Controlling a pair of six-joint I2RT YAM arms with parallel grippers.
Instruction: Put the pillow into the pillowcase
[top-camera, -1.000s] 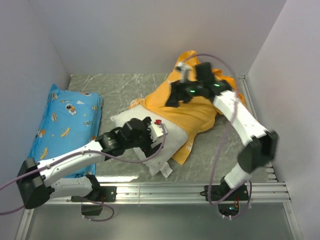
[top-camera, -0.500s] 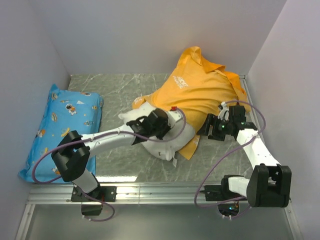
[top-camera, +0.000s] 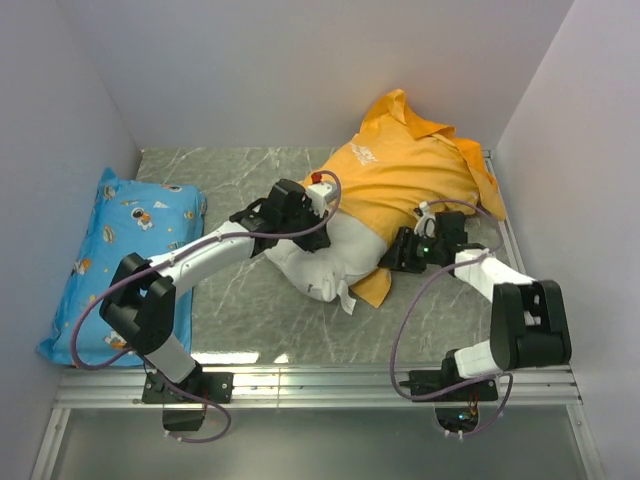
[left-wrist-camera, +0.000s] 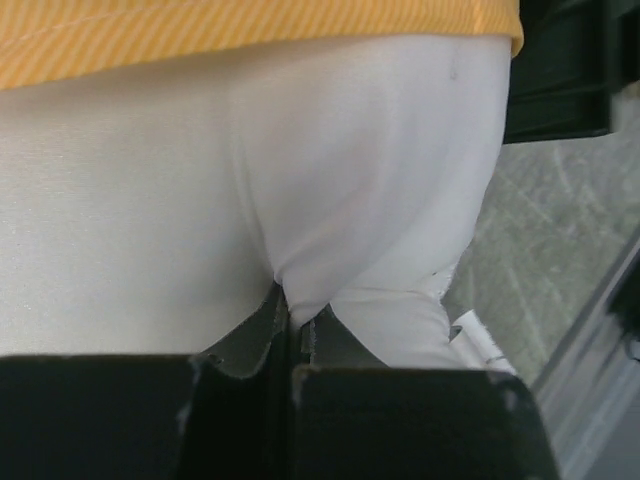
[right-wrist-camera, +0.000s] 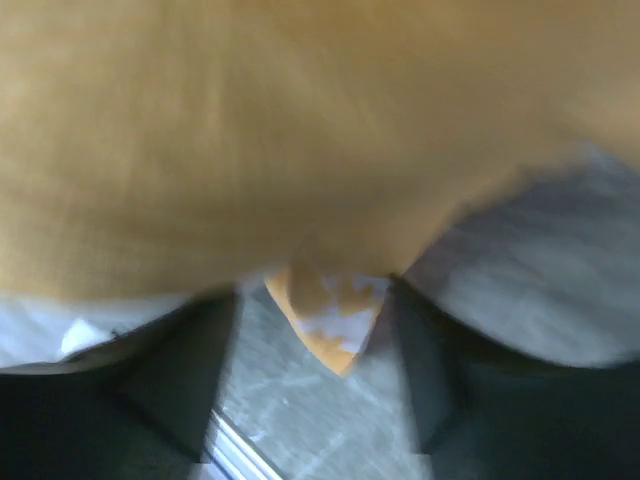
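While the left gripper (left-wrist-camera: 290, 305) pinches the plain white stuffed pillow (top-camera: 335, 262), lying half inside the orange fabric pillowcase (top-camera: 400, 180), the right gripper (right-wrist-camera: 318, 300), jaws apart, should clamp that hem before pushing.

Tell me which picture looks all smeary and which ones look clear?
Right wrist view: smeary, the orange pillowcase a soft blur. Left wrist view: sharp, creases on the white pillow show where the left gripper pinches it. Top view: clear, evenly lit.

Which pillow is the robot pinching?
The plain white pillow, pinched in the left gripper, partly covered by the orange pillowcase. The blue cartoon pillow lies apart, untouched, at the left.
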